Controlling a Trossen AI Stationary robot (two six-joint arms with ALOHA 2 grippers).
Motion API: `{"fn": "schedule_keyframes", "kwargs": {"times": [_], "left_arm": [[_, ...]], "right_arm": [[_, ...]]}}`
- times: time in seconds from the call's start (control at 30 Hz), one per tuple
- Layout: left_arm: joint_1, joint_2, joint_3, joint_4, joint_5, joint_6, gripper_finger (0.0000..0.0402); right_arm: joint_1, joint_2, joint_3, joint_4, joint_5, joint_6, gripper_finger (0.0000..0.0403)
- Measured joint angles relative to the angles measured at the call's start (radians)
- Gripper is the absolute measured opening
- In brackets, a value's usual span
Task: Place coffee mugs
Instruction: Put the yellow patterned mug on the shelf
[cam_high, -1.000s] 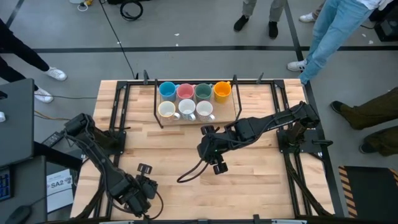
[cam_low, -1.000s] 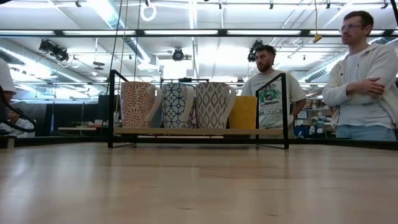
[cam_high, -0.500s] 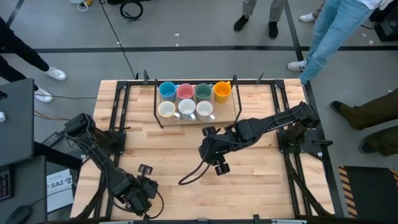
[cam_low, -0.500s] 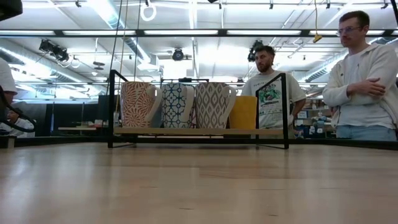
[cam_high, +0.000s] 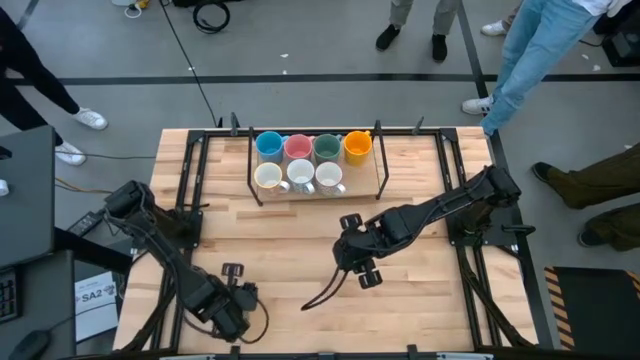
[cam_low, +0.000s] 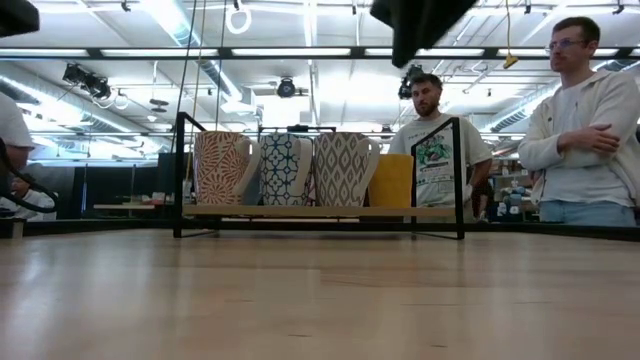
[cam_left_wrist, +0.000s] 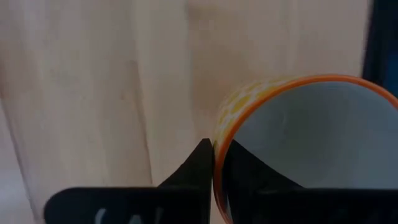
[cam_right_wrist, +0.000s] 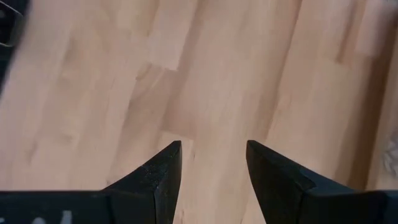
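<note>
My left gripper (cam_high: 228, 312) is near the table's near left corner, shut on a yellow-patterned mug with an orange rim (cam_left_wrist: 298, 93). That mug shows only in the left wrist view; in the high view the gripper hides it. Seven other coffee mugs stand in two rows on a rack (cam_high: 378, 170) at the far middle: blue (cam_high: 268, 143), pink (cam_high: 298, 148), green (cam_high: 327, 148), orange (cam_high: 357, 147) and three white (cam_high: 300, 175). My right gripper (cam_high: 362, 268) hangs open over bare wood at the table's middle, with nothing between its fingers (cam_right_wrist: 214, 155). My left gripper pinches the mug's rim (cam_left_wrist: 219, 140) between its two fingers, one finger (cam_left_wrist: 200, 165) outside the wall and one (cam_left_wrist: 242, 165) inside the mug. The fingers come from above, pointing down. The mug stands mouth up; its base is hidden.
The rack is a black wire frame on a wooden shelf (cam_low: 320, 211), with patterned mugs (cam_low: 287, 170) seen from the side. Bare wood lies between the rack and both grippers. People stand beyond the table's far edge (cam_low: 585, 120).
My right gripper has moved down and toward the table's near right, and its arm now shows at the top of the low view. The mugs on the rack have stayed in place.
</note>
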Motion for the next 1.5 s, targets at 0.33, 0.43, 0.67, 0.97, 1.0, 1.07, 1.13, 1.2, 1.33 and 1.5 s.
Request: {"fn": "schedule_keyframes", "kwargs": {"times": [0.33, 0.43, 0.67, 0.97, 1.0, 1.07, 1.13, 1.2, 1.33, 1.5], "left_arm": [[0.214, 0.002, -0.002, -0.004, -0.011, -0.47, 0.0028], [0.297, 0.002, -0.002, -0.004, -0.011, -0.517, 0.0029], [0.49, 0.002, -0.002, -0.001, -0.01, -0.51, 0.003], [0.644, 0.002, -0.002, 0.038, 0.019, -0.485, 0.0031], [0.653, 0.002, -0.002, 0.045, 0.032, -0.485, 0.0031], [0.665, 0.002, -0.002, 0.06, 0.048, -0.485, 0.0032], [0.672, 0.002, -0.002, 0.063, 0.052, -0.485, 0.0034], [0.672, 0.002, -0.002, 0.064, 0.053, -0.484, 0.004], [0.672, 0.002, -0.001, 0.066, 0.054, -0.484, 0.0057], [0.672, 0.002, -0.001, 0.074, 0.053, -0.485, 0.0069]], "right_arm": [[-0.016, -0.073, -0.157, 0.045, 0.101, 0.014, 0.0186], [-0.031, -0.074, -0.191, 0.077, 0.1, 0.006, 0.0186], [-0.048, -0.074, -0.268, 0.174, 0.096, -0.056, 0.0186], [-0.048, -0.075, -0.324, 0.337, 0.089, -0.106, 0.0186], [-0.048, -0.075, -0.325, 0.35, 0.089, -0.106, 0.0186], [-0.049, -0.075, -0.325, 0.373, 0.089, -0.112, 0.0186], [-0.048, -0.075, -0.325, 0.396, 0.089, -0.113, 0.0186], [-0.048, -0.075, -0.325, 0.418, 0.089, -0.114, 0.0186], [-0.048, -0.075, -0.325, 0.442, 0.089, -0.114, 0.0186], [-0.048, -0.075, -0.325, 0.459, 0.089, -0.113, 0.0186]]}}
